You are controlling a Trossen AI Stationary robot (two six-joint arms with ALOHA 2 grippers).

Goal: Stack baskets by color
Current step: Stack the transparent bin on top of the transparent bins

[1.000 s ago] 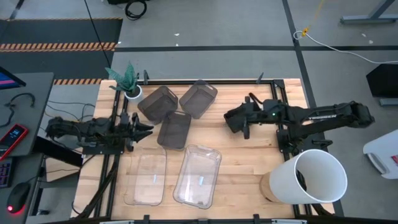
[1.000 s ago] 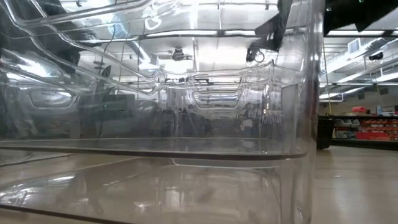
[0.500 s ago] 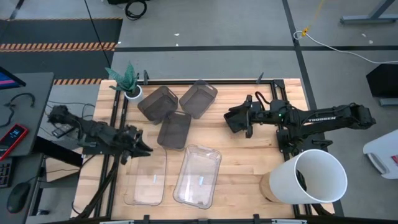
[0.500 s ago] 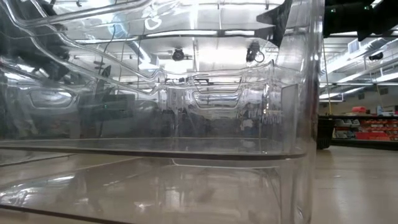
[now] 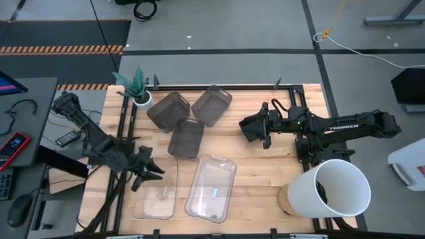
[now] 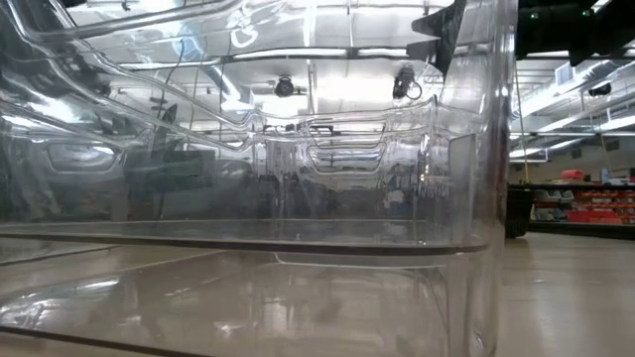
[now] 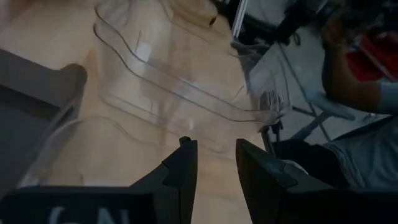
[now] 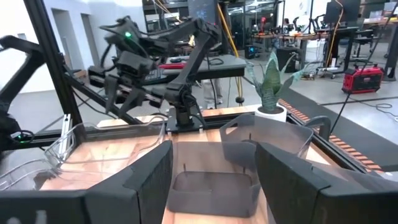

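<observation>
Three smoky grey baskets point(image 5: 186, 138) point(image 5: 169, 109) point(image 5: 212, 105) rest on their bases at the table's far middle. Two clear baskets point(image 5: 156, 189) point(image 5: 212, 188) lie side by side near the front edge. One clear wall point(image 6: 298, 198) fills the low view. My left gripper point(image 5: 151, 171) point(image 7: 216, 165) hovers open over the far end of the left clear basket point(image 7: 186, 93), with nothing between its fingers. My right gripper point(image 5: 244, 128) point(image 8: 214, 180) stands open at the right of the grey baskets, facing the nearest grey one point(image 8: 214, 190) without touching it.
A big white bucket point(image 5: 335, 189) lies at the near right corner. A small white plant pot point(image 5: 141, 98) stands at the far left corner. Black frame rails point(image 5: 123, 133) run along the table's left side and far edge. Bare wood shows between the right gripper and the clear baskets.
My left gripper has swung from beside the grey baskets toward the table's near edge and now hangs over the left clear basket's far end, turned and tipped further down. Its finger gap looks unchanged. No basket has moved.
</observation>
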